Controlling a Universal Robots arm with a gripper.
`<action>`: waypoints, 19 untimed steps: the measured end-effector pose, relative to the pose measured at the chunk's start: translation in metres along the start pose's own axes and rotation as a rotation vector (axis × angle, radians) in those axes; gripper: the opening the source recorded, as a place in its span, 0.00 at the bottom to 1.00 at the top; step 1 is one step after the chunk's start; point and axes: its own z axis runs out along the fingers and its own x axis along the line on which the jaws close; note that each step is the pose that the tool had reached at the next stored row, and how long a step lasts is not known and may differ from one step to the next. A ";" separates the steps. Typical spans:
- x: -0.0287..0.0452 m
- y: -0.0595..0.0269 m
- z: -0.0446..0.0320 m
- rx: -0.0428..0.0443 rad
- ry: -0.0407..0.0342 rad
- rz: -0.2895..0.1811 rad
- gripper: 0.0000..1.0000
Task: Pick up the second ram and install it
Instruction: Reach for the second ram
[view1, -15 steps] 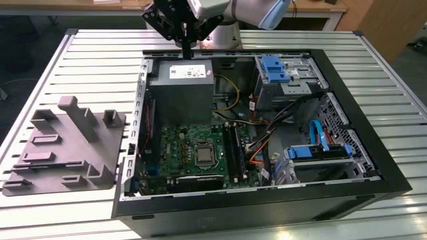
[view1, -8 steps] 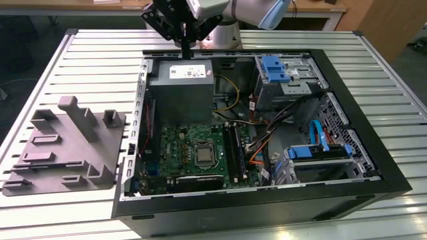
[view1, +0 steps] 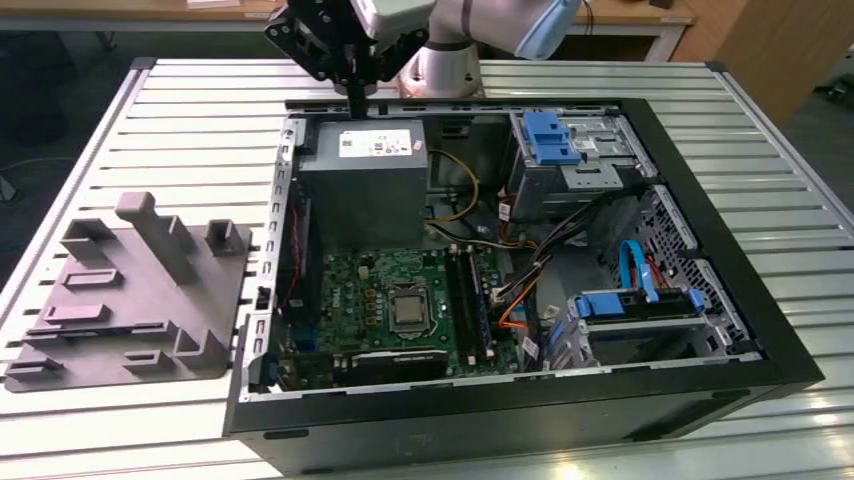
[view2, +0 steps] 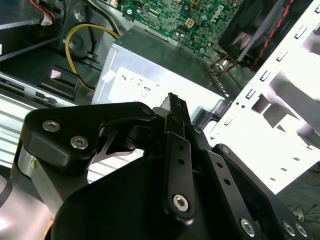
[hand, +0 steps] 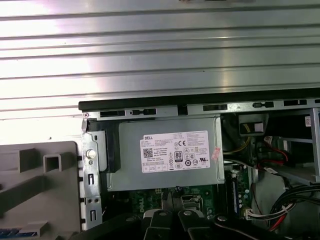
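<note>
We get bright, even overhead light in the exterior view, with soft shadows. The slatted table (view1: 747, 150) shows a mild sheen, and the case (view1: 727, 250) interior is dimmer. In the first wrist view the table slats glare in streaks, near clipping. In the second wrist view the case wall (view2: 280, 75) blows out white and the gripper (view2: 174, 102) is dark, underexposed.

Inside the case (view1: 467, 420), the motherboard (view1: 387, 275) lies open from above. The power-supply box (view1: 360, 190) blocks one corner, while drive cages (view1: 587, 165) and cables (view1: 554, 240) crowd the exterior view's right side.
</note>
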 end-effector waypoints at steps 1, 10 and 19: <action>0.0019 -0.0001 0.0000 0.0000 0.0000 0.000 0.10; 0.0185 -0.0014 -0.0005 0.0000 -0.0002 0.000 0.10; 0.0370 -0.0028 -0.0010 0.0000 -0.0006 0.000 0.10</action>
